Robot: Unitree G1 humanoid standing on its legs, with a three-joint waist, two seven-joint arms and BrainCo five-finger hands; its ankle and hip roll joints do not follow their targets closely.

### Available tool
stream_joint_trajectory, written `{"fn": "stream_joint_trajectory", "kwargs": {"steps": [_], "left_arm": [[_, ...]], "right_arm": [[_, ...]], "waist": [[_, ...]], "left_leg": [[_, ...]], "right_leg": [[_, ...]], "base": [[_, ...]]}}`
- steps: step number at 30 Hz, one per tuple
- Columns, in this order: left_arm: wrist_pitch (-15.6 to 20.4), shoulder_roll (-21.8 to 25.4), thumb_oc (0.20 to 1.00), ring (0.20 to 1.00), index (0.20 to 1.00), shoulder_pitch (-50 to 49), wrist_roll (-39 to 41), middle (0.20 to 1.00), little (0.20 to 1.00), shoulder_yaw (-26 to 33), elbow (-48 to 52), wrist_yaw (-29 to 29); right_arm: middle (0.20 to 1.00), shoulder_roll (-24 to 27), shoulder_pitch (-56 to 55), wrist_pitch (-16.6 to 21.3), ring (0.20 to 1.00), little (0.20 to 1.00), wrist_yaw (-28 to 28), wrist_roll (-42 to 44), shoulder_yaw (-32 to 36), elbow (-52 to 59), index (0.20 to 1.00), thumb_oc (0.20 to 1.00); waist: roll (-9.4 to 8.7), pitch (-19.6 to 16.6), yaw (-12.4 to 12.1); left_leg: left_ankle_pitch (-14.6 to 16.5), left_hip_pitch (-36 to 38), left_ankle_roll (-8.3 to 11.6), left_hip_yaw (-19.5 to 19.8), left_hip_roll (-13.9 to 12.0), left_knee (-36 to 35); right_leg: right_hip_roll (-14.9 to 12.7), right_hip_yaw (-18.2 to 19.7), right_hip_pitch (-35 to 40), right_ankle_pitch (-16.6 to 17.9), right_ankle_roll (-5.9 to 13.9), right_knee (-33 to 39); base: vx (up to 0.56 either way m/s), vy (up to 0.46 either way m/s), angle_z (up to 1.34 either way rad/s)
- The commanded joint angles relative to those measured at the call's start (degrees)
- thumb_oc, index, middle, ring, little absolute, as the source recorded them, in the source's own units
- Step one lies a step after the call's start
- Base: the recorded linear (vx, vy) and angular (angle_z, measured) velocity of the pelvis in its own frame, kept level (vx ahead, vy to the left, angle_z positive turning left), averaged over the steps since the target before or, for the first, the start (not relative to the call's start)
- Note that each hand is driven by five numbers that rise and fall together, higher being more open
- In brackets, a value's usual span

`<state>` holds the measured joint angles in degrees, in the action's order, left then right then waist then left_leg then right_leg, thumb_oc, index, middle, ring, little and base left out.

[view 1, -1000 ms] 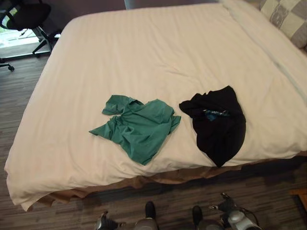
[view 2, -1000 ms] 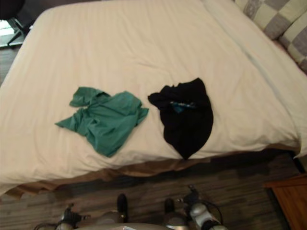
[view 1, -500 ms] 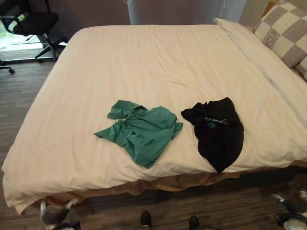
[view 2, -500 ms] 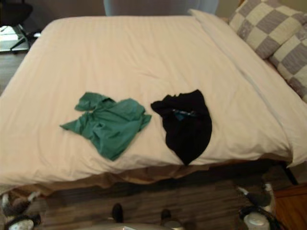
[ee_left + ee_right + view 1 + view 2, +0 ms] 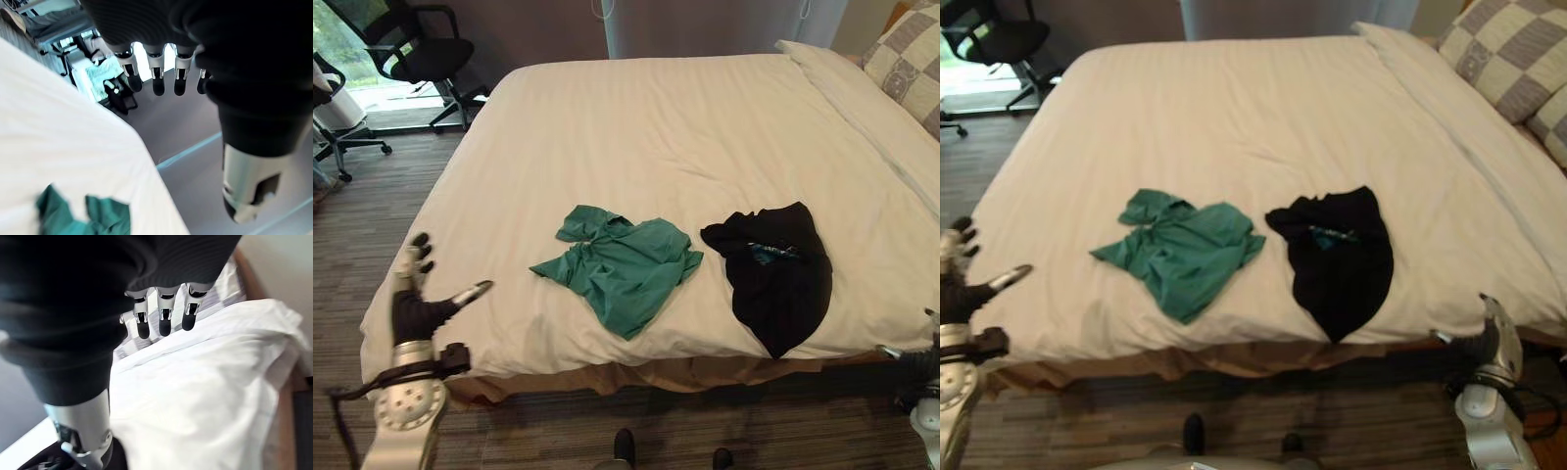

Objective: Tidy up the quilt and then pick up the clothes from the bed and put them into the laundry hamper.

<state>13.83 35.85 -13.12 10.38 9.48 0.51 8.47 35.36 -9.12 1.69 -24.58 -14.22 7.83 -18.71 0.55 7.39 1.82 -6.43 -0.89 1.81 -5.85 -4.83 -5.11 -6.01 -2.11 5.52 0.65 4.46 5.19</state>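
Clothes number two on the white quilt (image 5: 636, 127): a green shirt (image 5: 619, 266) and a black garment (image 5: 777, 274) just beside it, near the bed's front edge. In the right eye view, two checked pillows (image 5: 1508, 69) sit at the head. In the left wrist view, the left hand (image 5: 161, 73) hangs released, fingers straight. In the right wrist view, the right hand (image 5: 164, 313) is likewise relaxed, grasping nothing.

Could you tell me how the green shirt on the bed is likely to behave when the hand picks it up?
The green shirt lies crumpled in soft folds on the quilt, so it will probably be floppy and drape from wherever it is pinched. It looks thin, so likely light. A sleeve may trail behind and drag over the quilt.
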Motion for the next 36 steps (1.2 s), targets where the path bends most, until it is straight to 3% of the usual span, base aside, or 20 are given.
{"fn": "stream_joint_trajectory", "kwargs": {"steps": [1,3,7,17,20,21,22,26,30,31,32,33,35,36], "left_arm": [[-2.7,2.6,1.0,1.0,1.0,10.3,-9.3,1.0,1.0,-4.7,-7.3,0.0],[-3.3,2.5,1.0,1.0,1.0,12.2,-11.2,1.0,1.0,-6.4,-9.0,0.4],[-6.1,2.4,1.0,1.0,1.0,24.4,-20.7,1.0,1.0,-16.1,-18.0,3.7],[-7.6,-0.5,1.0,1.0,1.0,39.8,-26.7,1.0,1.0,-27.4,-25.2,7.4],[-10.7,-3.0,1.0,1.0,1.0,43.1,-31.6,1.0,1.0,-31.6,-35.2,7.1],[-10.6,-3.2,0.699,0.699,0.699,43.4,-31.6,0.699,0.699,-31.7,-35.6,7.3],[-12.1,-4.9,0.2,0.2,0.2,44.0,-32.3,0.2,0.2,-32.9,-41.2,6.2],[-13.0,-7.0,0.2,0.2,0.2,42.5,-32.8,0.2,0.2,-33.1,-47.3,5.5],[-12.1,-7.2,0.2,0.2,0.2,33.7,-33.8,0.2,0.2,-31.9,-47.6,4.1],[-11.4,-6.8,0.2,0.2,0.2,30.3,-32.1,0.2,0.2,-30.6,-45.8,4.0],[-11.5,-6.7,0.2,0.2,0.2,30.0,-32.0,0.2,0.2,-30.5,-45.5,3.9],[-9.4,-6.5,0.2,0.2,0.2,25.8,-26.4,0.2,0.2,-28.7,-43.3,4.2],[-8.3,-6.3,0.2,0.2,0.2,24.2,-23.8,0.2,0.2,-27.8,-42.3,4.0],[-7.0,-4.8,0.2,0.2,0.2,21.6,-20.8,0.2,0.2,-26.6,-40.5,3.9]], "right_arm": [[1.0,3.8,9.1,1.4,1.0,1.0,1.0,-3.0,-1.1,4.1,1.0,1.0],[1.0,3.8,9.9,1.4,1.0,1.0,0.9,-3.2,-1.8,4.8,1.0,1.0],[1.0,3.0,15.1,2.4,1.0,1.0,-0.1,-3.8,-7.0,8.7,1.0,1.0],[1.0,0.2,19.6,3.8,1.0,1.0,-2.6,-3.4,-12.9,10.6,1.0,1.0],[1.0,0.2,22.2,3.7,1.0,1.0,-2.9,-4.0,-15.8,10.3,1.0,1.0],[1.0,0.2,22.3,3.7,1.0,1.0,-3.0,-4.0,-15.8,10.3,1.0,1.0],[1.0,0.9,24.5,3.3,1.0,1.0,-3.3,-4.7,-16.7,10.2,1.0,1.0],[1.0,3.8,29.0,2.4,1.0,1.0,-3.4,-6.2,-18.2,9.7,1.0,1.0],[1.0,8.7,33.3,2.1,1.0,1.0,-2.3,-7.9,-19.9,9.0,1.0,1.0],[1.0,10.4,34.7,1.7,1.0,1.0,-1.5,-7.9,-20.7,7.6,1.0,1.0],[1.0,10.4,34.8,1.7,1.0,1.0,-1.6,-7.8,-20.9,7.5,1.0,1.0],[1.0,12.7,37.9,1.3,1.0,1.0,-1.0,-7.0,-22.2,5.1,1.0,1.0],[1.0,13.9,39.5,1.1,1.0,1.0,-0.7,-6.6,-23.1,3.4,1.0,1.0],[1.0,17.9,43.5,0.8,1.0,1.0,0.7,-6.4,-25.7,-0.3,1.0,1.0]], "waist": [[-1.52,4.1,1.9],[-1.51,4.5,2.2],[-1.76,7.3,4.6],[-0.49,11.2,7.4],[-0.46,12.8,8.1],[-0.42,12.9,8.1],[-0.55,13.7,8.1],[-0.66,14.6,7.2],[-1.3,14.5,5.2],[-1.51,14.4,3.9],[-1.49,14.3,4.0],[-1.69,14.8,2.5],[-1.69,14.8,1.9],[-1.72,15.2,0.5]], "left_leg": [[9.0,5.2,3.02,-1.2,-1.5,0.1],[8.9,5.0,3.07,-1.6,-1.5,0.1],[8.1,2.4,3.33,-3.4,-2.1,0.1],[6.2,-3.2,3.33,-6.7,-1.9,0.1],[5.8,-4.1,3.25,-8.0,-1.9,0.1],[5.8,-4.2,3.25,-8.0,-1.8,0.1],[5.5,-4.5,3.29,-8.1,-1.8,0.1],[5.1,-5.0,3.45,-7.7,-1.8,0.1],[4.8,-5.5,3.63,-6.6,-1.9,0.1],[4.6,-6.1,3.7,-5.9,-1.8,0.1],[4.6,-6.2,3.7,-5.8,-1.8,0.1],[4.4,-6.6,3.78,-4.7,-1.7,0.1],[4.0,-7.3,3.85,-4.3,-1.7,0.1],[3.5,-8.1,4.1,-3.7,-1.6,0.1]], "right_leg": [[-1.7,1.3,-0.6,-4.5,3.01,-0.2],[-1.6,1.5,-1.0,-4.4,3.0,-0.2],[-1.1,3.3,-4.9,-3.1,3.01,-0.3],[-0.4,6.5,-13.8,-0.7,3.75,-1.7],[-0.5,7.1,-15.9,-0.2,3.96,-2.4],[-0.5,7.1,-15.9,-0.2,3.96,-2.4],[-0.5,7.2,-16.6,-0.1,3.98,-2.8],[-0.7,6.6,-17.0,-0.2,3.81,-3.3],[-0.7,5.7,-16.9,-0.5,3.67,-3.5],[-0.8,5.2,-17.1,-0.6,3.61,-3.8],[-0.8,5.2,-17.2,-0.7,3.6,-3.8],[-0.8,4.3,-17.3,-1.2,3.54,-4.8],[-0.8,4.0,-17.9,-1.1,3.46,-5.1],[-0.7,3.3,-18.4,-1.3,3.44,-5.7]], "base": [[-0.01,-0.008,-0.16],[-0.03,-0.017,-0.2],[-0.11,-0.027,-0.23],[-0.1,-0.006,-0.25],[-0.04,0.02,-0.28],[-0.02,0.0,-0.07],[-0.02,-0.01,-0.04],[0.0,-0.014,0.0],[0.02,-0.05,0.08],[-0.01,-0.044,0.19],[0.01,-0.096,0.2],[-0.01,-0.06,0.2],[-0.02,-0.071,0.23],[-0.02,-0.062,0.26]]}}
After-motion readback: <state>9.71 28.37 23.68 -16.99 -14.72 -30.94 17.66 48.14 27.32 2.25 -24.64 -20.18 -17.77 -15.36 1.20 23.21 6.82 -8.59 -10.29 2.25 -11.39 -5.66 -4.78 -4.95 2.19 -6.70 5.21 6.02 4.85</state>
